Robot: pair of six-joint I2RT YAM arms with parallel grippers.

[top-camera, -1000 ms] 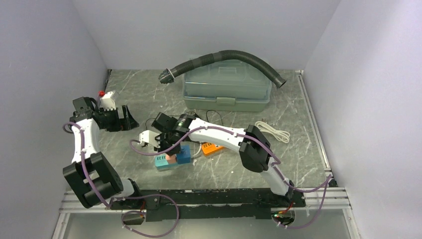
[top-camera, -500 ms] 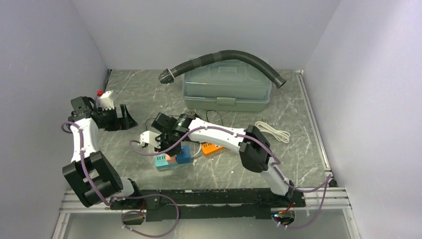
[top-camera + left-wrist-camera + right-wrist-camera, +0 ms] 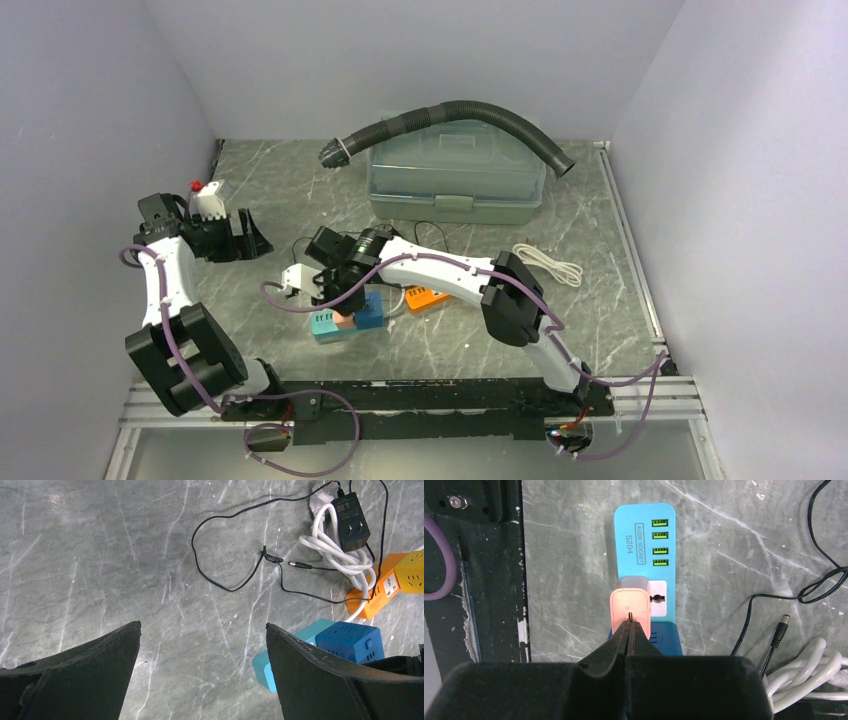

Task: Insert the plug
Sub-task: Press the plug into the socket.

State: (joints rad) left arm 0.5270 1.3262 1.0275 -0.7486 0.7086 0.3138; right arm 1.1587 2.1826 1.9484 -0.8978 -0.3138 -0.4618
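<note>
**Plug [image 3: 630, 609] on the strip, left arm slightly moved**

In the right wrist view the pink plug stands on the light-blue power strip [image 3: 644, 530], at the centre of the frame. It is just beside the white socket face [image 3: 658, 599] and below the four green USB ports. The right tool [image 3: 629, 625] has its two fingers pressed together with no gap, and their tips touch the top of the plug. In the top view this tool is at the same place as one second ago. The white part of its wrist has hardly moved either.

The left tool [image 3: 200, 670] is spread wide and holds nothing. Compared with the earlier pictures, it has shifted a little toward the left edge of the top view. Under it the left wrist view shows the grey table [image 3: 100, 555] and a thin black wire [image 3: 225, 585]. A black adapter [image 3: 352, 521] lies in the upper right of that frame.
</note>
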